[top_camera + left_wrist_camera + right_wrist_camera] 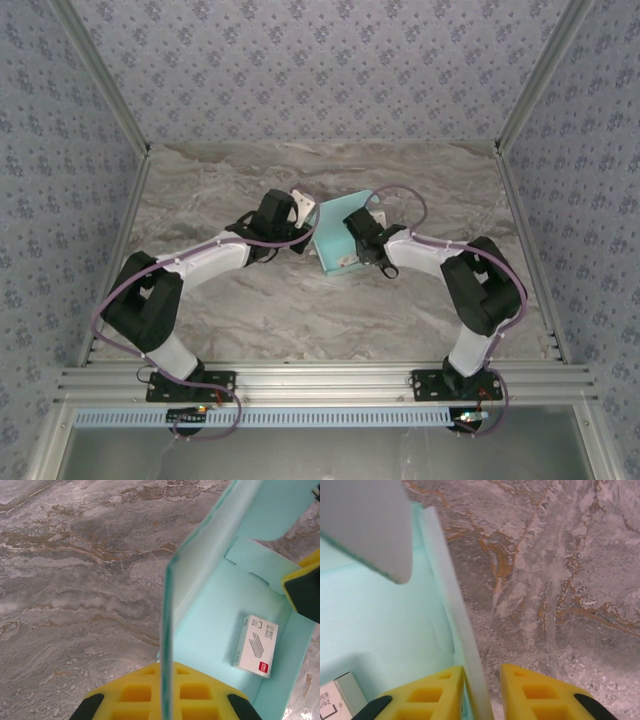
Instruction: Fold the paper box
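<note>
The top camera looks down from behind the arms (200, 265) over the whole table (250, 320). Both wrist cameras peer closely into the shared box (215, 605), seemingly from opposite sides.

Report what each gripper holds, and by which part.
Left gripper is shut on the paper box, pinching the edge of an upright wall. Right gripper straddles another wall but is not gripping it.

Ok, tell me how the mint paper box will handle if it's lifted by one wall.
Probably floppy: the paper box is thin card, and the wall pinched in the left gripper shows edge-on as a sliver, so it may bend rather than carry the box. It is likely light, though the small white packet lying loose inside could slide and tilt it.
</note>
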{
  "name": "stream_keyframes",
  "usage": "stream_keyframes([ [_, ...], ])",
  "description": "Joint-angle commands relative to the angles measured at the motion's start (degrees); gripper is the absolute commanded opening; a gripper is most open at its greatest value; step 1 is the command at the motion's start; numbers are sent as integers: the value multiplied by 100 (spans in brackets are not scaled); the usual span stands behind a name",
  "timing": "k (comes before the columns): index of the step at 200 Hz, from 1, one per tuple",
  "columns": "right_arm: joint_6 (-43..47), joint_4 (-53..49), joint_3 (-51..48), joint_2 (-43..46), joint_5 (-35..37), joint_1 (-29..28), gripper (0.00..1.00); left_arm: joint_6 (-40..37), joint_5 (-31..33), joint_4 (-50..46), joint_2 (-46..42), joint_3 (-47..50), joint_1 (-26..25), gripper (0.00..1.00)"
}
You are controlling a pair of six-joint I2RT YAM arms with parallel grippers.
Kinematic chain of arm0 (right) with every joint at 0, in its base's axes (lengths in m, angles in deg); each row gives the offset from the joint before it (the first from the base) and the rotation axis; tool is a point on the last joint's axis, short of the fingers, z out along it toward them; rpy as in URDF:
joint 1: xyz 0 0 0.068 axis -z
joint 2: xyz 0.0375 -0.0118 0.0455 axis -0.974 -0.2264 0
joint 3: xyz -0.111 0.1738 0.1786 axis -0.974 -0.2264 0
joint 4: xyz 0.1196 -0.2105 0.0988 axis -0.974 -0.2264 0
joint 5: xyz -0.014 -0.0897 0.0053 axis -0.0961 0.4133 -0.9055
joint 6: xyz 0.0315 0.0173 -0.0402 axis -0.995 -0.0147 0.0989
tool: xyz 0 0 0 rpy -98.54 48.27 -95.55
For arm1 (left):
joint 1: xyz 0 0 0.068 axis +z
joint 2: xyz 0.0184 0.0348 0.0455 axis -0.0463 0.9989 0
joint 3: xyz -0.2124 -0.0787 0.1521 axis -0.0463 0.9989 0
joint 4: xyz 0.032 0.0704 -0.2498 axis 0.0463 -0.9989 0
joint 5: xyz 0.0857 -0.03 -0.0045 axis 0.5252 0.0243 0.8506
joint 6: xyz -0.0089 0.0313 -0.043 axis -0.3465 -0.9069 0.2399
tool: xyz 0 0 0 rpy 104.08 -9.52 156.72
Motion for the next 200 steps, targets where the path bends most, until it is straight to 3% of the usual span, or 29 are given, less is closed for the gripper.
stream_keyframes([
  [1,50,137,-58,175,-594,126,35,-174,-241,-211,43,74,-107,0],
  [45,49,419,-107,377,-1059,358,52,-237,-269,-233,72,50,-100,0],
  [101,399,533,-69,411,-1250,622,58,-255,-287,-255,42,47,-100,0],
  [132,592,615,-41,216,-1328,653,51,-256,-310,-246,24,57,-107,0],
  [200,876,521,279,-294,-1249,688,22,-278,-372,-245,14,58,-100,0],
])
